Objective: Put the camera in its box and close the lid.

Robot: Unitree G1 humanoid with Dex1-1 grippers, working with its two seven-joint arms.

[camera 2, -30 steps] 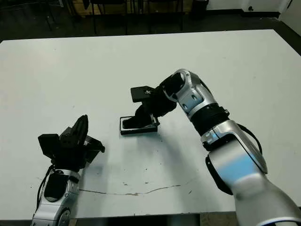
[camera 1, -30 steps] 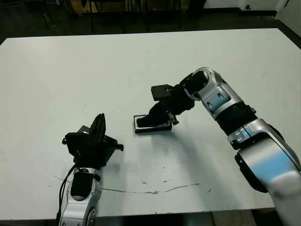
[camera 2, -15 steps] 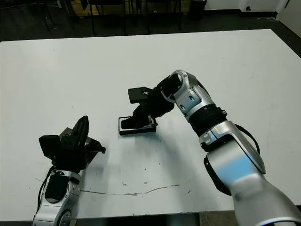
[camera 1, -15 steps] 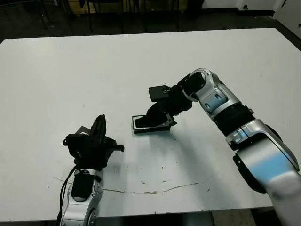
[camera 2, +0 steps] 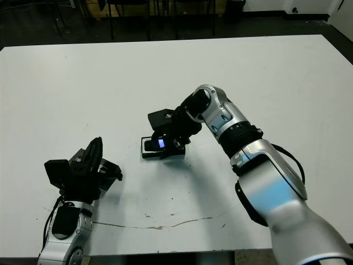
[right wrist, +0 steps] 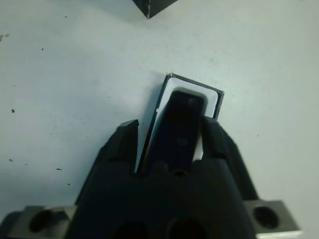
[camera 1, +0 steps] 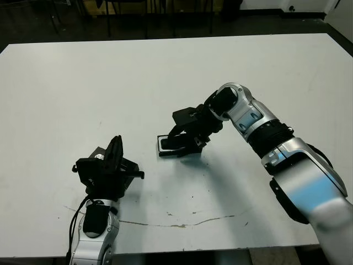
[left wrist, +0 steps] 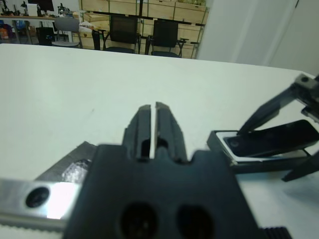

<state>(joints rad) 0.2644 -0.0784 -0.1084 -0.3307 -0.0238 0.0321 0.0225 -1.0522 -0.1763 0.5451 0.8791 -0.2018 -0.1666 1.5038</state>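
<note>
The box (camera 1: 160,145), a small black tray with white lining, sits mid-table. The camera (camera 2: 161,143), a slim black bar with a bluish glint, lies in it, one end tilted up in the left wrist view. My right gripper (camera 1: 180,140) hangs low over the box, open, its fingers (right wrist: 123,140) straddling the camera (right wrist: 177,127) with white lining showing between. Near the front left, my left gripper (camera 1: 117,141) is shut on nothing, its fingertips (left wrist: 145,110) almost touching. The lid (left wrist: 75,171), flat with a silvery sheen, lies on the table under that gripper.
A thin dark crack (camera 1: 176,224) and small specks mark the table's front edge. Chairs and shelves (left wrist: 124,30) stand beyond the far edge. White tabletop (camera 1: 110,83) stretches around the box on all sides.
My right gripper has sunk lower over the box and its fingers have spread apart. The camera's bluish glint now shows inside the box. The left arm has stayed put.
</note>
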